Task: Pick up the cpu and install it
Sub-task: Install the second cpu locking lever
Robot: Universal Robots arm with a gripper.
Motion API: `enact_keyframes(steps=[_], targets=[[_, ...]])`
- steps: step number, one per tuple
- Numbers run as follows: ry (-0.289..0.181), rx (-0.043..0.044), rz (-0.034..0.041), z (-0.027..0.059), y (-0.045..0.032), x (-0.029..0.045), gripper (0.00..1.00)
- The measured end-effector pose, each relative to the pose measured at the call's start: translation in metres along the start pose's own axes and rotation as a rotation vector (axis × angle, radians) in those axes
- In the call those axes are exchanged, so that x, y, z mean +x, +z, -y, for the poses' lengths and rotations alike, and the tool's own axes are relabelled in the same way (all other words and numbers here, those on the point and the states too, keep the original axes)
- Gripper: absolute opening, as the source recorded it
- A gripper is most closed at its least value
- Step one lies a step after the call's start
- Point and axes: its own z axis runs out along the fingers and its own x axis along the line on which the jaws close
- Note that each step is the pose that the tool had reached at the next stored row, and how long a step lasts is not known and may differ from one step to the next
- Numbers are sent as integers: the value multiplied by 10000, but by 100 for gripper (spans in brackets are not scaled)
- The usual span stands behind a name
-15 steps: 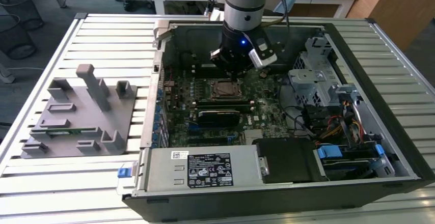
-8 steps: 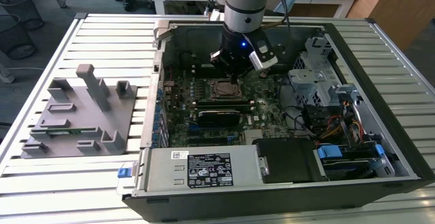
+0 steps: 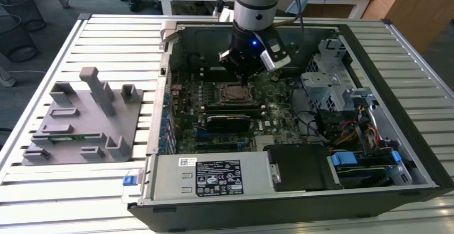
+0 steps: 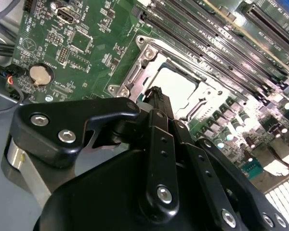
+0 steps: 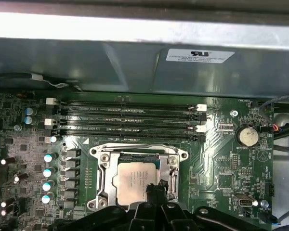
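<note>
Slatted bench (image 3: 106,191) carries an open computer case (image 3: 397,154) at its middle; grey fixture block (image 3: 82,119) sits toward the exterior view's left edge. Arm hangs inside the case over the motherboard (image 3: 273,111).

Socket frame (image 5: 100,180) surrounds the cpu (image 5: 132,180); the chip lies flat within it, silver top showing in both wrist views (image 4: 176,84). Seated by the look of it.

Claw (image 4: 156,94) hovers just above the chip's near edge, fingertips pressed together, holding nothing.

Judgement: to do well here, keep the chip square in the frame, no side load, and lift straight off.
</note>
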Motion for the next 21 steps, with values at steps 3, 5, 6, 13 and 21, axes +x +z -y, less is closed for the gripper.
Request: enact_keyframes(steps=[3, 5, 6, 13, 21], targets=[[-1, -2, 1, 3, -7, 2, 11], [0, 0, 0, 16, -9, 9, 11], [0, -1, 0, 26, -9, 13, 11], [-1, 0, 0, 106, -12, 28, 11], [0, 0, 1, 140, -42, 32, 11]])
